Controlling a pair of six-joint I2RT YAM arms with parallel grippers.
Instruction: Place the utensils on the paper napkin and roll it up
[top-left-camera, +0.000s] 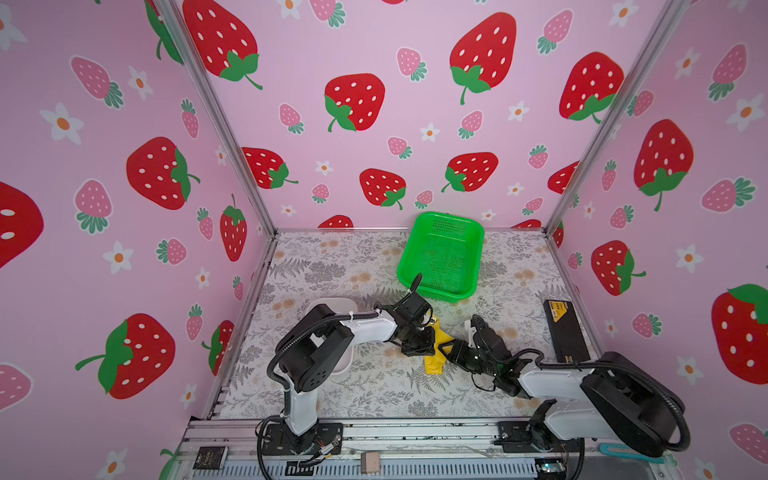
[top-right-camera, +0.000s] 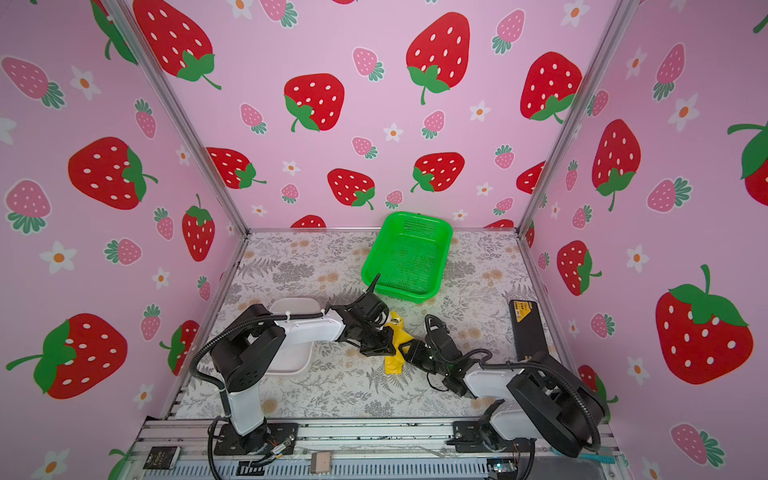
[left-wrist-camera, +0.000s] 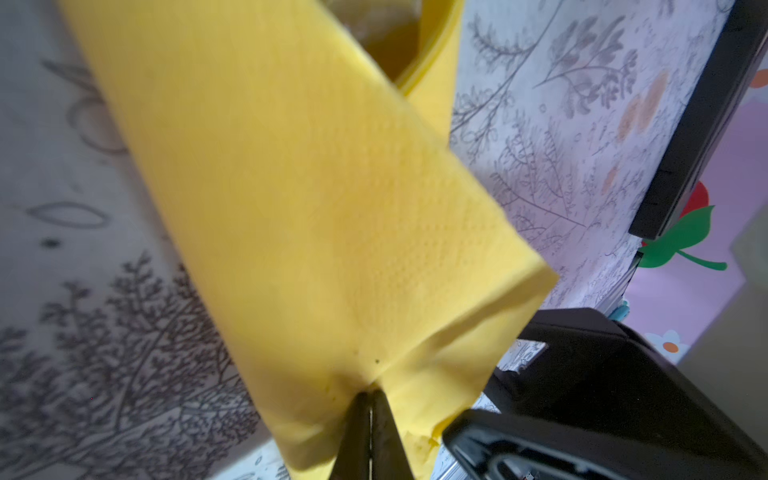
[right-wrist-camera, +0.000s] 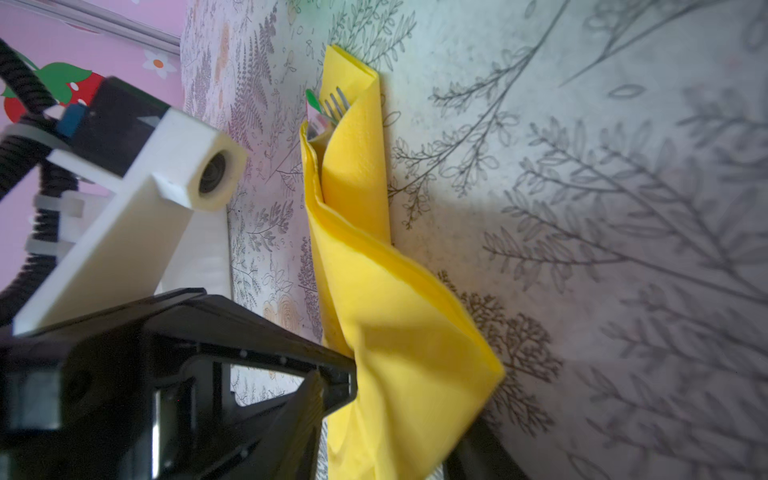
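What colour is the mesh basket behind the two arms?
The basket is bright green, clearest in a top view.

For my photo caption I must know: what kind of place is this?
Probably a robot test booth: strawberry-print walls on a metal frame enclose a small table, and two arms are bolted to its front rail.

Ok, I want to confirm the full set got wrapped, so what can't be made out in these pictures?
- Spoon and knife: not visible in any view. In the right wrist view only fork tines are clear at the napkin roll's open end.
- Napkin's sides: partly hidden under the left arm and right arm in both top views.
- Right jaws: blurred and cut off by the right wrist view's edge, so gripping or merely straddling the napkin, cannot tell.
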